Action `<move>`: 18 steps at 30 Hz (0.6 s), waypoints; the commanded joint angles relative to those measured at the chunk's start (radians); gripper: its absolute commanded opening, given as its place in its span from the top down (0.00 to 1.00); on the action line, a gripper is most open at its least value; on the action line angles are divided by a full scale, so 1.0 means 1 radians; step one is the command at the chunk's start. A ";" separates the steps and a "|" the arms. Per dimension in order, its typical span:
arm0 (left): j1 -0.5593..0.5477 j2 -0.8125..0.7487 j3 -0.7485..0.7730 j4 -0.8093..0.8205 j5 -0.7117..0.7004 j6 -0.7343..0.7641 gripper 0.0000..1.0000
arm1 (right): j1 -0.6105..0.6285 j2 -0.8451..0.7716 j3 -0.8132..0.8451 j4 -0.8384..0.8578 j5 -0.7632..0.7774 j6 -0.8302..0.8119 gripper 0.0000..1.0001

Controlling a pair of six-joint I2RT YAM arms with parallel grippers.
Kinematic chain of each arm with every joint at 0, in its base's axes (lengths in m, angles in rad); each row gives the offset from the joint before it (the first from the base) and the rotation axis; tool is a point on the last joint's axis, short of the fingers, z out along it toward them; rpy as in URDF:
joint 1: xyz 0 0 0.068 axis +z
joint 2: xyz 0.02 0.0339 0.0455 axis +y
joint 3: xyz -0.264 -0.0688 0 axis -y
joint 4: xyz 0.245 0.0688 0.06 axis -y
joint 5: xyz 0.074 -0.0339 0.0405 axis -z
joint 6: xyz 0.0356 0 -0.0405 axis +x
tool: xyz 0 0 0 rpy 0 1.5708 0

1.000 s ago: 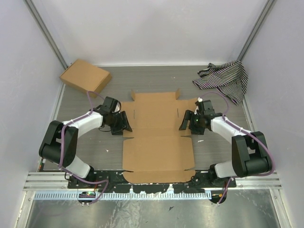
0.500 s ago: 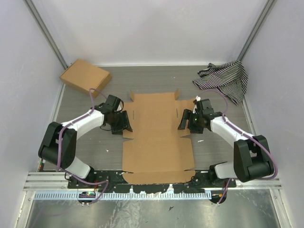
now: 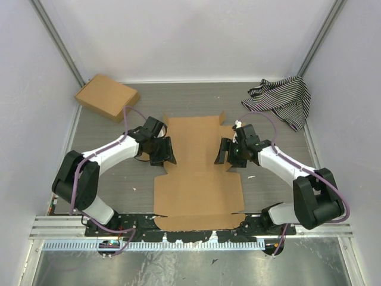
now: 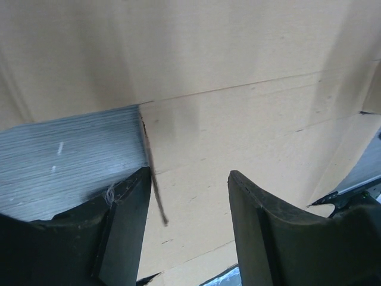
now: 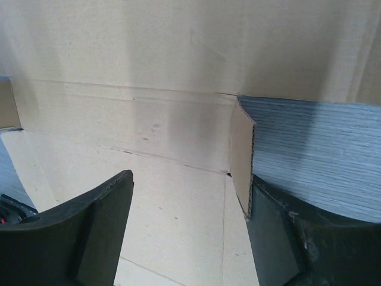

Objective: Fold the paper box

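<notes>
- While the box lies mostly flat at the counter's centre, reaching its near edge, both claws stand at its side flaps.
- On the left claw the jaws stand apart, with a raised flap edge between them, unclamped.
- On the right claw the jaws stand apart, with an upright flap just beside one finger.
- Risk: an unclamped flap may spring flat, and uneven pushing may slide the sheet sideways.
</notes>
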 commanded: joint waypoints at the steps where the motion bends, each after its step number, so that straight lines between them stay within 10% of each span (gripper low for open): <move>1: -0.037 0.031 0.069 0.023 -0.004 -0.016 0.39 | 0.044 0.016 0.065 0.030 0.047 0.023 0.24; 18: -0.114 0.197 0.157 0.037 -0.018 -0.022 0.40 | 0.189 0.199 0.119 0.072 0.139 0.044 0.24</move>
